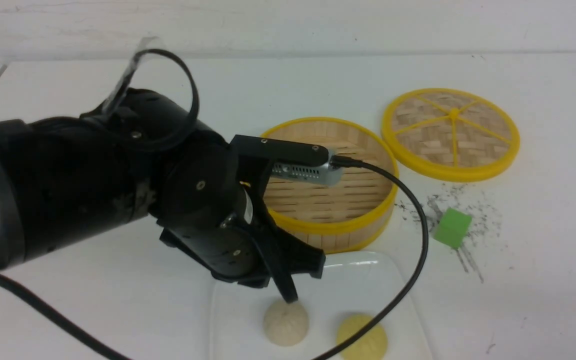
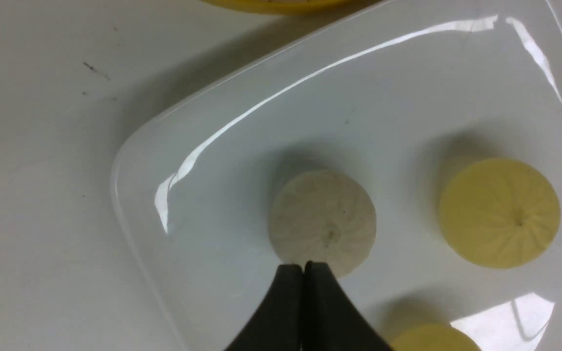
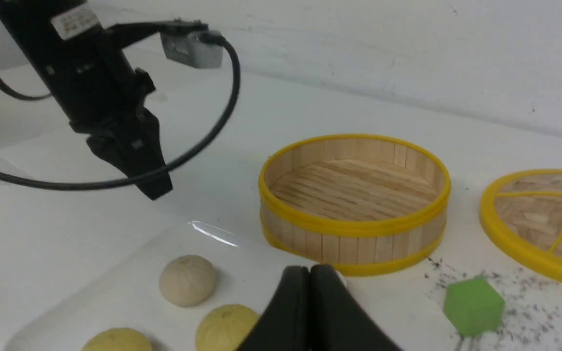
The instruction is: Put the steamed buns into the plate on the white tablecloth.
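Observation:
The white plate [image 1: 358, 280] lies on the white tablecloth [image 1: 533, 280] in front of the steamer basket. An off-white bun [image 1: 286, 322] and a pale yellow bun [image 1: 363, 339] sit in it. The left wrist view shows the off-white bun [image 2: 322, 222], the yellow bun [image 2: 499, 212] and a second yellow bun [image 2: 432, 340] at the frame edge, all on the plate [image 2: 242, 146]. My left gripper [image 1: 290, 298] is shut and empty, its tip just above the off-white bun. My right gripper [image 3: 310, 269] is shut and empty, raised well above the table, out of the front view.
The empty yellow-rimmed bamboo steamer basket [image 1: 328, 185] stands just behind the plate. Its woven lid [image 1: 450, 132] lies flat at the back right. A small green cube [image 1: 452, 227] sits among dark specks right of the basket. The left arm's cable [image 1: 420, 240] loops over the plate.

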